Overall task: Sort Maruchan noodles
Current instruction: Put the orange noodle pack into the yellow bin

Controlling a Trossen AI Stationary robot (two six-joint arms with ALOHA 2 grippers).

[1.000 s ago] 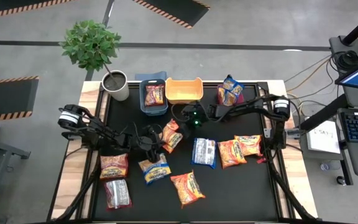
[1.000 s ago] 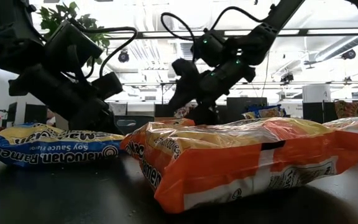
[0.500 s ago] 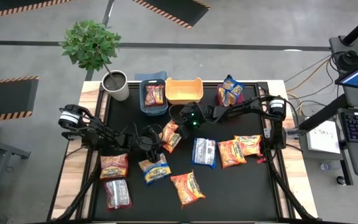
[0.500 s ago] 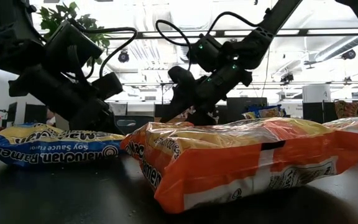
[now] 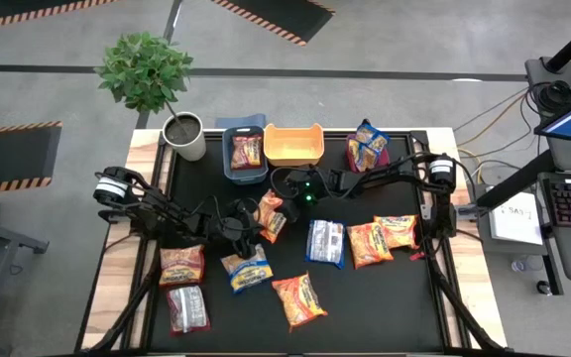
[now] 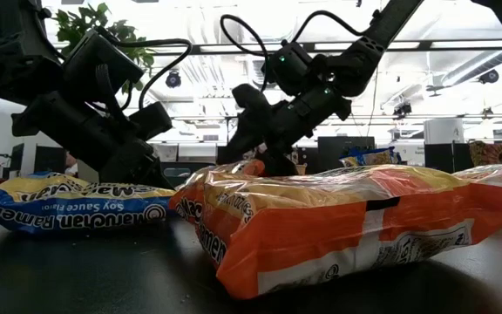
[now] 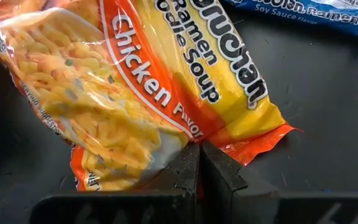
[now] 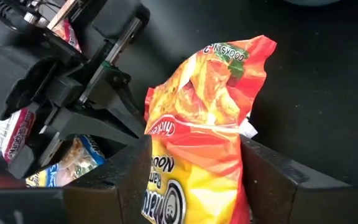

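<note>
An orange Maruchan noodle packet (image 5: pixel 270 214) stands tilted up between my two grippers in the middle of the table. My left gripper (image 5: pixel 247 226) comes from the table's left and is shut on it (image 7: pixel 199 148). My right gripper (image 5: pixel 282 195) reaches in from the right, and the packet (image 8: pixel 197 124) fills the gap between its two fingers (image 8: pixel 194 152). Several other noodle packets lie flat on the black table: orange ones (image 5: pixel 300 300) (image 5: pixel 370 243), blue ones (image 5: pixel 246 270) (image 5: pixel 325 242) and dark red ones (image 5: pixel 186 307). My left gripper pinches the packet's flat orange rim (image 7: pixel 225 146) between its fingertips, only at the very edge. The fingers slant down from the table's left. The packet rises tilted from this hold. My right gripper has the packet's body (image 8: pixel 191 186) between its two fingers (image 8: pixel 129 180), one finger at each side, coming slanting down from the table's right. The packet stands up between them, its orange end (image 8: pixel 241 53) pointing away. Whether its lower part rests on the table I cannot tell.
Along the far edge stand a blue bin (image 5: pixel 228 159) with a packet in it, a yellow bin (image 5: pixel 293 145) and a heap of blue-and-yellow packets (image 5: pixel 367 146). A potted plant (image 5: pixel 183 136) stands at the far left corner. In the low view a large orange packet (image 6: pixel 338 227) lies near.
My right gripper has edged a little toward the table's left and tipped down over the orange packet. My left gripper and its hold have stayed as they were.
</note>
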